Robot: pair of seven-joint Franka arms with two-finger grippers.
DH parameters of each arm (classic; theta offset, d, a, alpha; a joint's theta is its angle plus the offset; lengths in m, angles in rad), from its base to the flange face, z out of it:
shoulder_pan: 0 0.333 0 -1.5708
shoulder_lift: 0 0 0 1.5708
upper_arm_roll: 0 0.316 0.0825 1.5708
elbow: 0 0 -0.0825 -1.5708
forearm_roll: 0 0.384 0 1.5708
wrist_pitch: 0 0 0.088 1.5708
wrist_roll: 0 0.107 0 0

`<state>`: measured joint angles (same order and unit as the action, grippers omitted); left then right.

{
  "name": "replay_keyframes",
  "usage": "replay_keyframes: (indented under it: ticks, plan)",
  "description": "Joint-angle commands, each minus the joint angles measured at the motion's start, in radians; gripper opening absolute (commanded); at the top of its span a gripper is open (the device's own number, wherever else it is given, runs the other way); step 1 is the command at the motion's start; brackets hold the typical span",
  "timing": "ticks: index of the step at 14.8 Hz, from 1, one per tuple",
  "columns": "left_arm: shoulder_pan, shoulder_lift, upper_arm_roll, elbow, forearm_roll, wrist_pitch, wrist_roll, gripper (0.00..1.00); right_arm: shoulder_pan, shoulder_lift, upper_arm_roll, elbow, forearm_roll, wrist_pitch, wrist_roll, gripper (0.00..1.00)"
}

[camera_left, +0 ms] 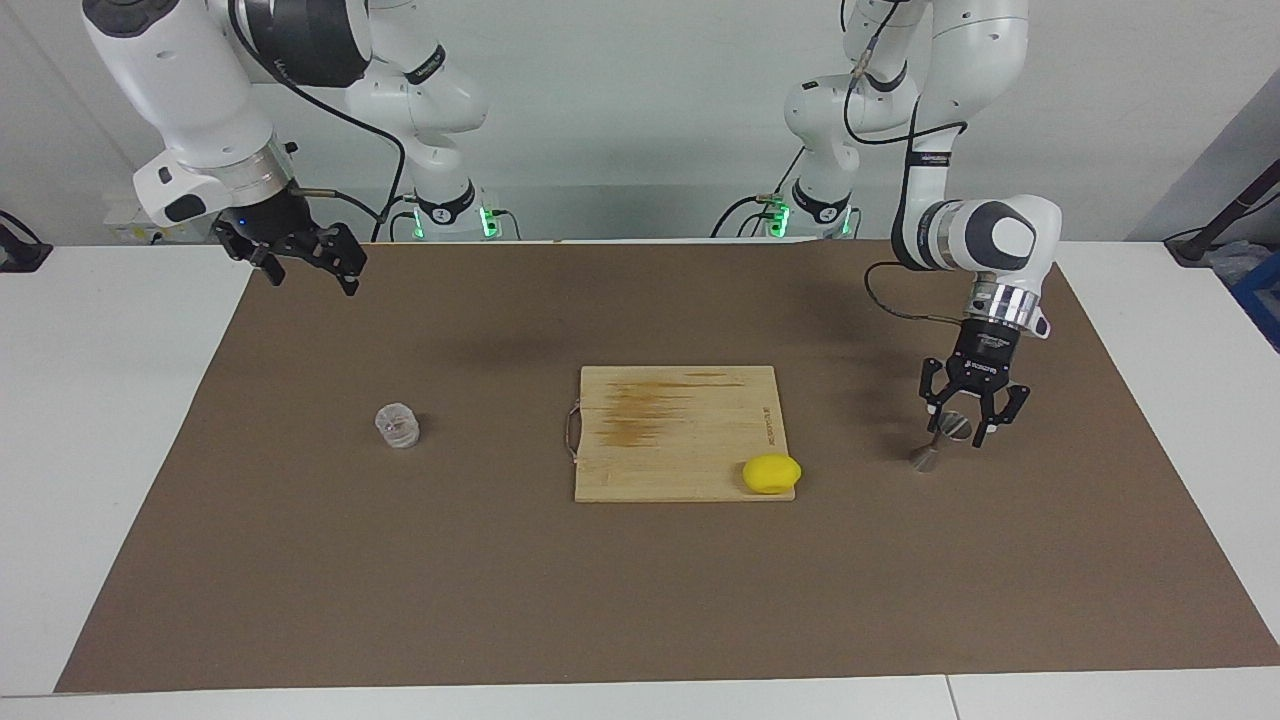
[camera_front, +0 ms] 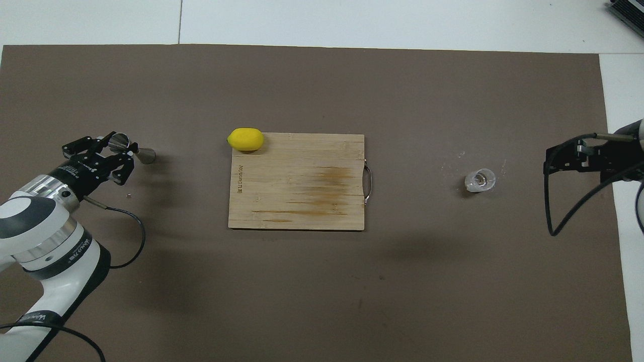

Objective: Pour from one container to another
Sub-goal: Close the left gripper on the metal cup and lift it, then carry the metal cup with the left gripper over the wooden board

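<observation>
The grey metal jigger [camera_left: 924, 458] [camera_front: 146, 156] stands on the brown mat toward the left arm's end of the table. My left gripper [camera_left: 958, 428] [camera_front: 119, 143] comes down from above and is closing on the jigger's upper cone. The small clear ribbed glass cup [camera_left: 398, 425] [camera_front: 479, 180] stands alone on the mat toward the right arm's end. My right gripper [camera_left: 305, 265] [camera_front: 551, 161] hangs open and empty over the mat's edge at that end, waiting well apart from the glass cup.
A wooden cutting board [camera_left: 680, 430] [camera_front: 297, 181] with a metal handle lies mid-table between the two containers. A yellow lemon [camera_left: 771, 473] [camera_front: 245, 139] rests on the board's corner, on the side toward the jigger and farther from the robots. A brown mat [camera_left: 640, 600] covers the white table.
</observation>
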<state>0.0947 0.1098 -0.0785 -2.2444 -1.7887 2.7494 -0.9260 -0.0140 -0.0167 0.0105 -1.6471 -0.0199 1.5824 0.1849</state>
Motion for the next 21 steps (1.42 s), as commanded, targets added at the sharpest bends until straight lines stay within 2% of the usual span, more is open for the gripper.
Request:
replay_keyframes:
  ticks: [1, 4, 9, 12, 14, 21]
  plan:
    - [-0.018, -0.016, 0.006, -0.011, -0.027, 0.029, 0.021, 0.17, -0.007, -0.026, 0.002, -0.034, 0.017, 0.030, -0.002, 1.00]
    - [-0.024, -0.021, 0.006, -0.009, -0.027, 0.042, 0.018, 0.00, -0.007, -0.026, 0.002, -0.034, 0.017, 0.030, -0.002, 1.00]
    - [-0.076, -0.025, 0.000, 0.038, -0.018, 0.131, 0.016, 0.00, -0.007, -0.026, 0.002, -0.034, 0.017, 0.030, -0.002, 1.00]
    - [-0.108, -0.059, -0.021, 0.043, -0.015, 0.131, -0.005, 0.00, -0.007, -0.026, 0.002, -0.034, 0.017, 0.030, -0.004, 1.00]
    - [-0.159, -0.071, -0.030, 0.048, -0.015, 0.130, -0.089, 0.00, -0.010, -0.026, 0.000, -0.033, 0.017, 0.030, -0.002, 1.00]
    - [-0.276, -0.053, -0.056, 0.150, 0.000, 0.072, -0.096, 0.00, -0.017, -0.025, 0.000, -0.023, 0.018, 0.027, 0.001, 1.00]
